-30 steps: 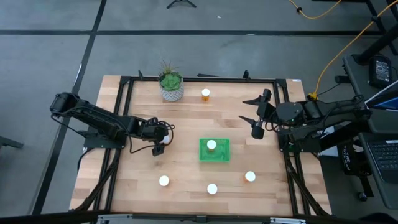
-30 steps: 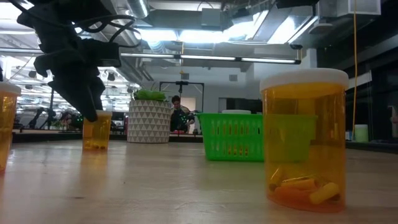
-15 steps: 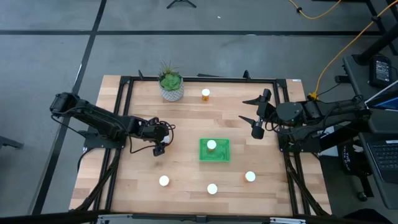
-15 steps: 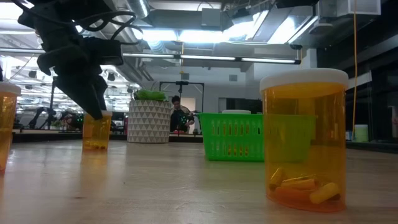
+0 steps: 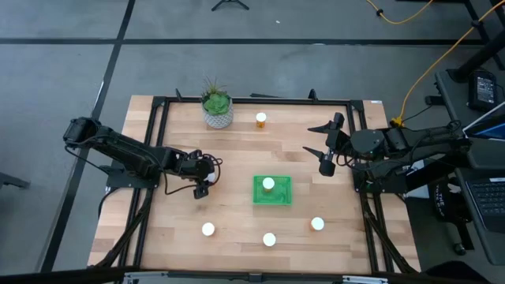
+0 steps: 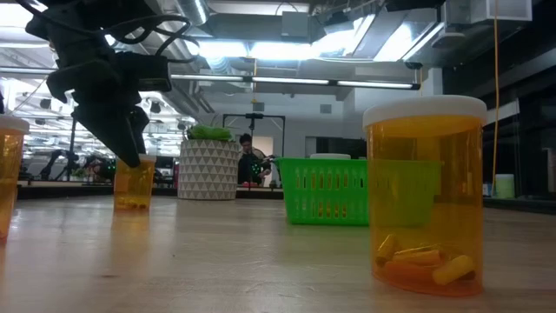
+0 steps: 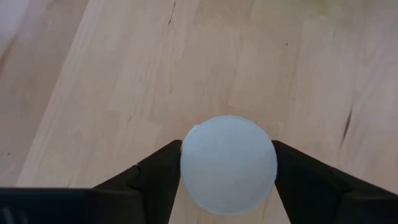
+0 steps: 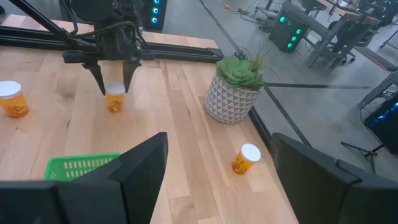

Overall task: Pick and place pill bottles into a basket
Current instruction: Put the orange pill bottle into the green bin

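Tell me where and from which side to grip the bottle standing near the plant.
Grip the bottle just under its white cap, coming straight down from above with a finger on each side. It stands upright on the table, apart from the plant, with open space around it. The open right gripper is the nearer one, in my judgement.

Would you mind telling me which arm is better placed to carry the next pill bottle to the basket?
Left. Its hand straddles a pill bottle near the green basket; the right hand hangs open, holding nothing.
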{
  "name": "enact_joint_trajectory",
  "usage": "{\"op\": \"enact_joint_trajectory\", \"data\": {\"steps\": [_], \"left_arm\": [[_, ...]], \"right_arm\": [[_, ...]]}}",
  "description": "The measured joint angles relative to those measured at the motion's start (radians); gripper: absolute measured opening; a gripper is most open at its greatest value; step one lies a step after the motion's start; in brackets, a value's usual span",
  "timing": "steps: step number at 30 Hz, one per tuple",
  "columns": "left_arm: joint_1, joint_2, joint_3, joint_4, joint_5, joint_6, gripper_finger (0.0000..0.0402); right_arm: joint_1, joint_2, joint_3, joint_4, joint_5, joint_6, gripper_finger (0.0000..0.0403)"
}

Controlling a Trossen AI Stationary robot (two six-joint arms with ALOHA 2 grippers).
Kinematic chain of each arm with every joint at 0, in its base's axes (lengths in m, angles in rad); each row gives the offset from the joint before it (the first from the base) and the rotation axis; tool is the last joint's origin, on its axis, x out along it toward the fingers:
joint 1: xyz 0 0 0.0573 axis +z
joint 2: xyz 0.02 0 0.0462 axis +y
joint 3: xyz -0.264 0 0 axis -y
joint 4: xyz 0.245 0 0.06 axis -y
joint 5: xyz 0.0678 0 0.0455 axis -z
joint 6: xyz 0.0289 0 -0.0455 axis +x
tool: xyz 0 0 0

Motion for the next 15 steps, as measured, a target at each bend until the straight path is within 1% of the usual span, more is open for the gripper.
{"op": "enact_joint_trajectory", "data": {"steps": [4,9,15], "left_arm": [[0.0,0.0,0.0,0.0,0.0,0.0,0.0222],[0.0,0.0,0.003,0.007,0.0,0.02,0.0222],[0.009,0.001,0.061,0.007,0.0,0.087,0.0223]], "right_arm": [[0.0,0.0,0.0,0.0,0.0,0.0,0.0287],[0.0,0.0,0.0,0.0,0.0,0.0,0.0287],[0.0,0.0,0.0,0.0,0.0,0.0,0.0287]]}}
